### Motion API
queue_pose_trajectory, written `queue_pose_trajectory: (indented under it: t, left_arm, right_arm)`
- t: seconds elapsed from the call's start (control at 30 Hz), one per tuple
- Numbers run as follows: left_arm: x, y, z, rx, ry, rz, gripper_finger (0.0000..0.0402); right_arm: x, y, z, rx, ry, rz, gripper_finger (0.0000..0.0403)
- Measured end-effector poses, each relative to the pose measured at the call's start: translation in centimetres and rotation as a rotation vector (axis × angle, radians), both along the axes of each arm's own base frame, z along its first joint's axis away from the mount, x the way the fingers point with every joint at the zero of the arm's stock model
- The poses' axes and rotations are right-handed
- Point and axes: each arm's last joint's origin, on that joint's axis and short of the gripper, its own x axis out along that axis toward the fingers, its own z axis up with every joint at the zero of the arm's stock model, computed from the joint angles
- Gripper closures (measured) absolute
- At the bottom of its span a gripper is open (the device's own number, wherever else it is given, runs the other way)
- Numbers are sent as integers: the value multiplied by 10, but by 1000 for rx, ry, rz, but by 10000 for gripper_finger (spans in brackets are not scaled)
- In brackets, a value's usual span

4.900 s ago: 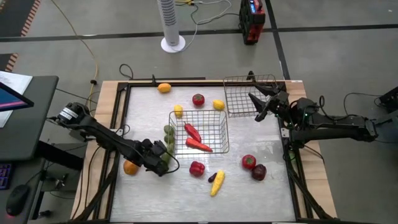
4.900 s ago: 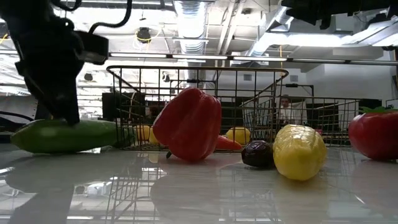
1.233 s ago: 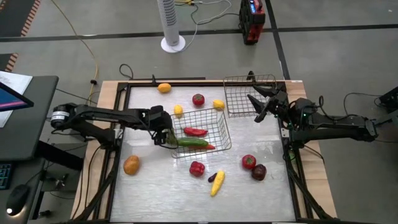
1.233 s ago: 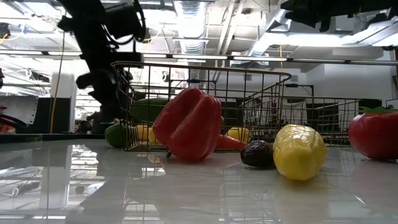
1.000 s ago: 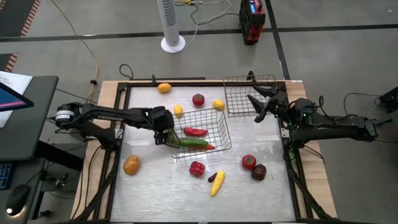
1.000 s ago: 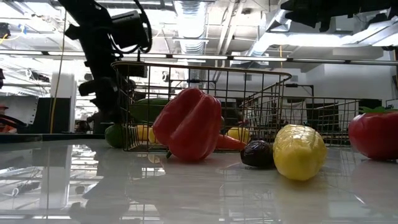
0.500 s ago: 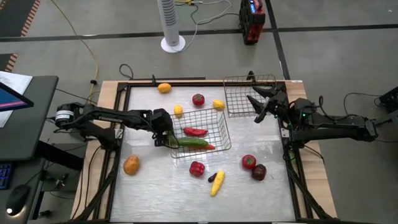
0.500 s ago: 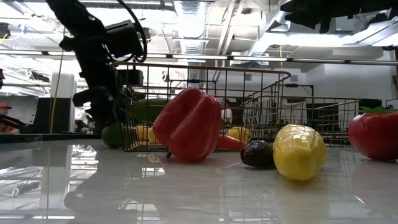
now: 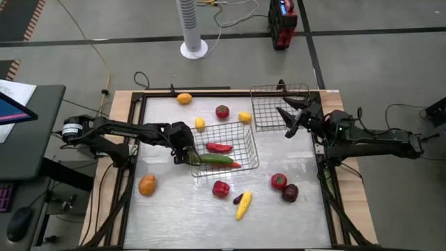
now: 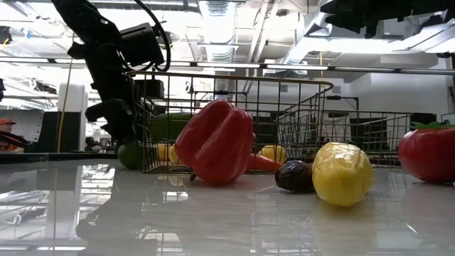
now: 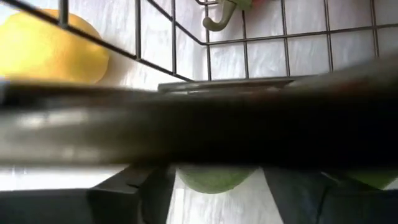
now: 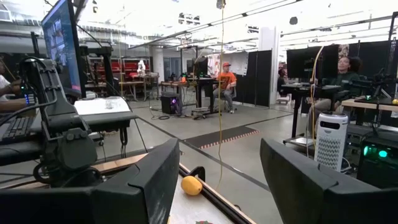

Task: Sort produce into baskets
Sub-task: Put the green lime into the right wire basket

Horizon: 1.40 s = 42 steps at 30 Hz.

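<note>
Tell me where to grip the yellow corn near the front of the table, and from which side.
Grip the yellow corn across its middle, from straight above. It lies flat and elongated on the table, so fingers should close across its narrow width. A dark purple piece touches its upper end, so stay clear of that end.

Right gripper (image 12: pixel 217 180) fingers (image 12: pixel 146 186) stood apart at 6 o'clock, a yellow lemon (image 12: pixel 191 185) lay between them on the table edge (image 12: pixel 211 196), monitor (image 12: pixel 65 53) at 10 o'clock, seated people at 12 and 2.
</note>
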Motion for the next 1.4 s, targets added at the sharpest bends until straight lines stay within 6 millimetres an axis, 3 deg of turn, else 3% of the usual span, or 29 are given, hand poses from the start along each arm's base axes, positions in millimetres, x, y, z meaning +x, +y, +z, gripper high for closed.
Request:
queue_pose_trajectory:
  t: [0.13,0.27,0.6,0.87,1.07,1.2,1.4]
  left_arm:
    - [0,0,0,-17,-3,8,236]
    - [-6,-1,7,-16,54,-5,241]
    - [-29,-2,76,101,2,94,241]
    - [-41,2,106,293,-165,299,241]
    - [-19,14,119,266,-405,330,241]
    - [3,31,118,221,-385,301,241]
    - [51,54,128,229,-353,211,241]
  right_arm:
    - [0,0,0,1,0,0,149]
    - [0,0,0,2,1,0,149]
    - [0,0,0,1,2,0,149]
    - [0,0,0,3,-5,10,149]
    - [0,0,1,17,-21,15,149]
    - [0,0,1,17,-21,16,149]
    - [0,0,0,14,-16,15,149]
